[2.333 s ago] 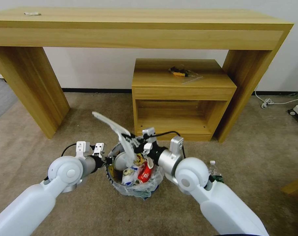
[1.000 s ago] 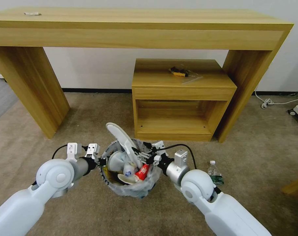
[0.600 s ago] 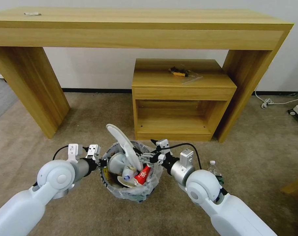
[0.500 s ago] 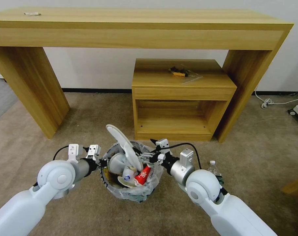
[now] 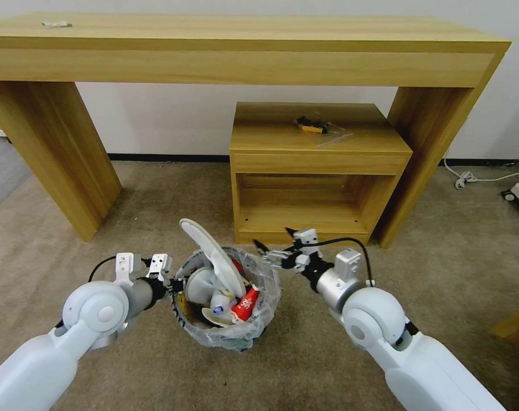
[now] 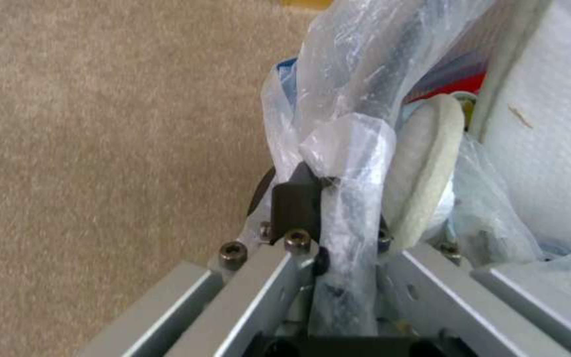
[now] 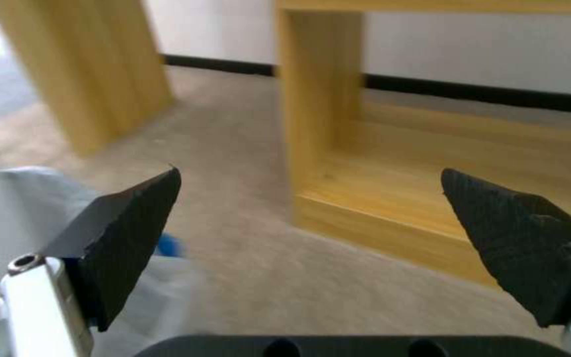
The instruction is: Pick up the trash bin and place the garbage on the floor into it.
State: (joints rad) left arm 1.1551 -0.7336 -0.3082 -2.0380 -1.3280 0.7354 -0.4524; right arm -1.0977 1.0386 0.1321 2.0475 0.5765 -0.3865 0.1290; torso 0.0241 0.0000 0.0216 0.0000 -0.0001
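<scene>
— One small round dark trash bin point(image 5: 228, 337) lined with crinkled clear plastic sits on the beige short-pile carpet floor point(image 5: 156, 200), holding a white slipper point(image 5: 209, 257) and a red paper cup point(image 5: 243, 301).

— Grippers?

— Left gripper point(image 5: 176, 283) pinches the bin's rim. Right gripper point(image 5: 273, 252) hangs beside the rim, jaws spread, empty.

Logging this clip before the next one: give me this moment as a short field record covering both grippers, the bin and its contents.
left gripper: shut on the trash bin's bag-lined rim, on the bin's left side
right gripper: open, holding nothing, in the air just right of the bin
bin contents: white slipper sticking up above the rim, red paper cup, other litter
floor: beige carpet
behind: small wooden cabinet under a long wooden table
</scene>
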